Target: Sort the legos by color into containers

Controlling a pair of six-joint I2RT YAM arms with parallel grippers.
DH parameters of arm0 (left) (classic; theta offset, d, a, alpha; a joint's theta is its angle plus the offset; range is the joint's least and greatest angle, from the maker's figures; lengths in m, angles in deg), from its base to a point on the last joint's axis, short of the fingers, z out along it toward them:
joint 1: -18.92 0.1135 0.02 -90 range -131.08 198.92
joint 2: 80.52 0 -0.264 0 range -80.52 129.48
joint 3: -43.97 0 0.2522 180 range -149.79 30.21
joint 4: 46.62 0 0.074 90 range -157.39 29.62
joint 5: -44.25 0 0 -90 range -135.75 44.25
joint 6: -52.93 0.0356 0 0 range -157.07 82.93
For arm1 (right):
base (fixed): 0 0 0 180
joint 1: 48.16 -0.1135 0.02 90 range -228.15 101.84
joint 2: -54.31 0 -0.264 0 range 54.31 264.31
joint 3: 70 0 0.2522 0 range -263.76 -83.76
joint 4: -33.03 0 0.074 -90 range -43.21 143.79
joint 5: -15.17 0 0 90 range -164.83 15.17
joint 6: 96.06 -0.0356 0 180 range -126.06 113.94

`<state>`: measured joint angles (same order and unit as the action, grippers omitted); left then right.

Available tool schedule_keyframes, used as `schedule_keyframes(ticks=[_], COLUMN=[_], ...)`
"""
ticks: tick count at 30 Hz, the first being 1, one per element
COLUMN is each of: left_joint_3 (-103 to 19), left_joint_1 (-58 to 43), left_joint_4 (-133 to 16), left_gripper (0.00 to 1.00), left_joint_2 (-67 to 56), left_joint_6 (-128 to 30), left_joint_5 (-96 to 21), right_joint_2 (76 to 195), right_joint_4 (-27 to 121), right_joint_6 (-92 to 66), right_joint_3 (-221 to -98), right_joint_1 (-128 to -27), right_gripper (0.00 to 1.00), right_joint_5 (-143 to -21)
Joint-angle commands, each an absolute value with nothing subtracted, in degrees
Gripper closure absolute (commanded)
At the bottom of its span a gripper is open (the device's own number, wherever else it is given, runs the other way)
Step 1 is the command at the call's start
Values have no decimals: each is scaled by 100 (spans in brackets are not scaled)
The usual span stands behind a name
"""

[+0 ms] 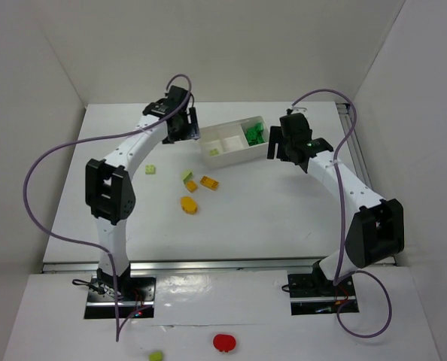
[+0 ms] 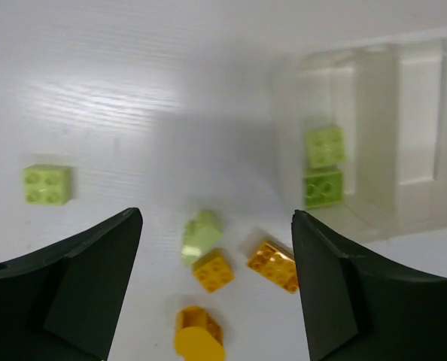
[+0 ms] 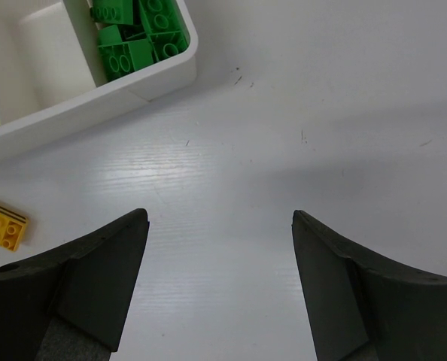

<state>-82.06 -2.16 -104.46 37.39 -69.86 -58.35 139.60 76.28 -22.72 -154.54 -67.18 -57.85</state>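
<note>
Black fingers point(image 2: 80, 286) of the left gripper point(image 2: 216, 219): spread wide, nothing held, hanging above the table near the tray's left end. Loose bricks on the white table point(image 1: 284, 203), five in all: one lone lime brick point(image 2: 48, 184) off to the left, well apart from the rest; a second lime brick point(image 2: 202, 235) touching a small orange brick point(image 2: 214, 271); another orange brick point(image 2: 273, 265) just beside that; a rounded orange-yellow piece point(image 2: 199, 337) near them, on the side toward the arm bases. White tray point(image 1: 235, 156): three compartments in a row, lying at an angle toward the far middle of the table. Its right-end compartment point(image 3: 163, 75) holds the green bricks point(image 3: 137, 37), heaped together. Its left-end compartment point(image 1: 207, 156) holds two lime bricks point(image 2: 325, 145), one against the other. Right gripper point(image 3: 220, 216): fingers likewise apart, nothing between them, over the table just beside the tray's right end. Near ledge point(image 1: 299, 331) in front of the arm bases: one stray lime brick point(image 1: 156, 355) and a red round object point(image 1: 224, 342), near each other but not touching. Purple cables point(image 1: 35, 188) loop out at either side of the table.
</note>
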Motion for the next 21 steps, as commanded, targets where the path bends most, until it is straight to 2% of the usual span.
schedule_keyframes(ticks=[1,4,11,14,18,19,21], left_joint_3=[-7292,-6702,-6382,-6445,-6515,-6515,-6463], left_joint_1=[431,800,1399,1462,1462,1462,1462], left_joint_4=[-10442,-10442,-10292,-10223,-10222,-10222,-10222], left_gripper=[9,1,4,9,22,30,39], left_joint_2=[3243,3242,3733,3971,4183,4183,4183], left_joint_6=[-6993,-7055,-7003,-6932,-6880,-6880,-6880], left_joint_5=[-6428,-6561,-6149,-5990,-5762,-5761,-5761], right_joint_2=[13973,14026,14026,14026,14026,14026,14026], right_joint_4=[7561,7561,7561,7614,7667,7667,7667], right_joint_6=[-2276,-2276,-2276,-2276,-2276,-2276,-2276], right_joint_3=[-15451,-15556,-15609,-15609,-15662,-15714,-15715], right_joint_1=[-6723,-6775,-6775,-6828,-6828,-6880,-6881], right_gripper=[16,16,16,16,16,16,16], right_joint_5=[-5865,-5865,-5865,-5813,-5813,-5760,-5760])
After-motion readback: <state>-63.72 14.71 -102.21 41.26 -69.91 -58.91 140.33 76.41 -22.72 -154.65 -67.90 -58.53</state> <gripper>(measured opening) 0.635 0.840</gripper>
